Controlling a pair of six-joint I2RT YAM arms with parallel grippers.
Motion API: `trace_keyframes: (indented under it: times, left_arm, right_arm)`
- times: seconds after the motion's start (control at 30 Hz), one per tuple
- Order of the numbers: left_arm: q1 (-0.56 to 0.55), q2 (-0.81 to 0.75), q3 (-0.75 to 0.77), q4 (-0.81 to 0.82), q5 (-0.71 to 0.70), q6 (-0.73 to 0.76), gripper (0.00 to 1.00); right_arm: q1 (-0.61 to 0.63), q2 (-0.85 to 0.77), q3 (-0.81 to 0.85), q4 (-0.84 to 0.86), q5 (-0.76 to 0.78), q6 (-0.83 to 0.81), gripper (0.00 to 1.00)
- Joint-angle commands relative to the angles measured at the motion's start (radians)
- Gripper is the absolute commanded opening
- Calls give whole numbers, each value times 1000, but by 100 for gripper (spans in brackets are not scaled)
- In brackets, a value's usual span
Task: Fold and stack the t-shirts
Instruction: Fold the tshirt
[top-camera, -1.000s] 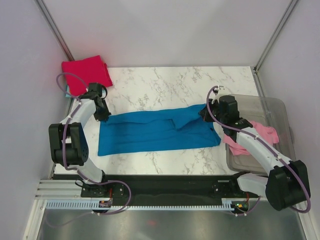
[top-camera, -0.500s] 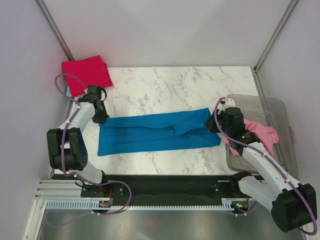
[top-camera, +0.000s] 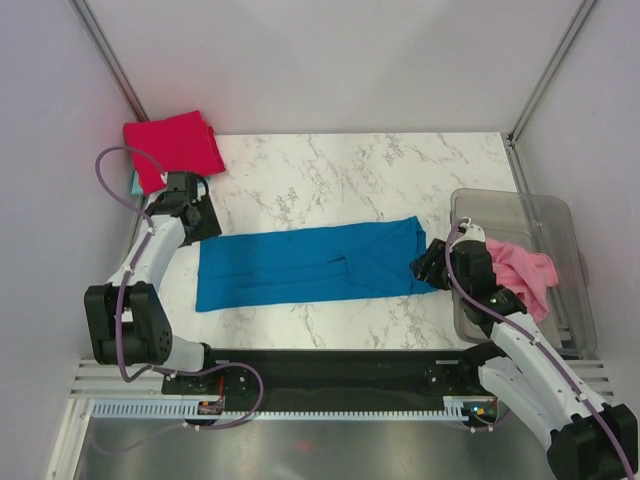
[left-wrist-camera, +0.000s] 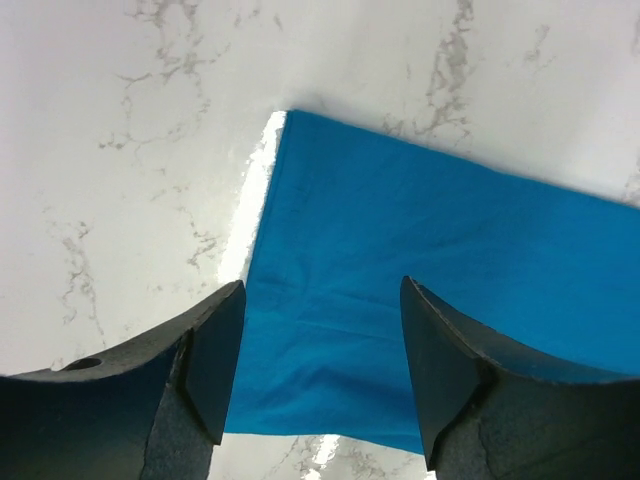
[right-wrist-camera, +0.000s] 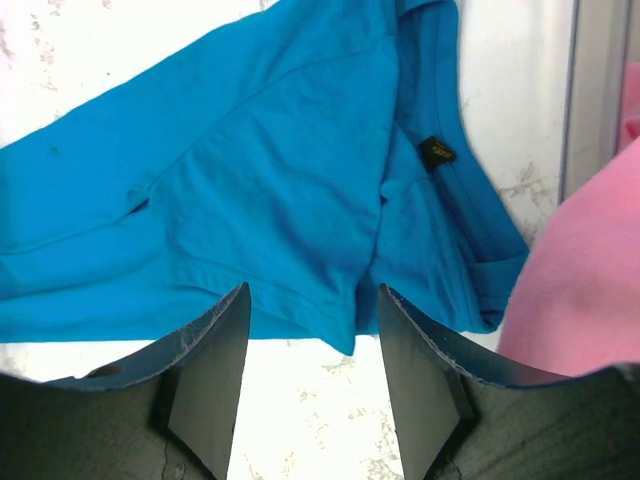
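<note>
Ok so the bright blue cotton t-shirt (top-camera: 300, 268) lies flat in the middle of the white marble-look table (top-camera: 330, 170), folded lengthwise into one long band. My guess is that's why an arm sits at each end: a strip that long needs both ends handled to bring it over on itself.

The left gripper (left-wrist-camera: 322, 290) hovers over the band's left end with its fingers spread wide and nothing between them. The right gripper (right-wrist-camera: 315, 292) is the same at the collar end: jaws apart, empty.

The crimson red folded t-shirt (top-camera: 172, 147) sits in the far left corner, which looks like where the stack starts. The pink crumpled t-shirt (top-camera: 520, 272) hangs out of the clear plastic tub (top-camera: 560, 215) on the right, presumably waiting its turn.

From overhead you get the whole layout but not the details. The right wrist camera shows the neckline with its little dark label and a messy overlapping flap. The left wrist camera shows a crisp straight edge and a clean corner.
</note>
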Motion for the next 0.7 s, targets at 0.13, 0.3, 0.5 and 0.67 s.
trace_keyframes:
  times: [0.13, 0.3, 0.5, 0.67]
  left_arm:
    - [-131, 78, 27, 35, 39, 14, 70]
    - [-173, 211, 56, -14, 74, 26, 70]
    - [-220, 371, 107, -92, 94, 40, 65]
    - [-282, 405, 105, -121, 100, 49, 64]
  right_arm:
    - [155, 177, 76, 108, 68, 99, 59]
    - [256, 502, 213, 114, 166, 140, 61]
    - [255, 786, 343, 48, 275, 165, 62]
    - [215, 1034, 547, 2, 275, 104, 63]
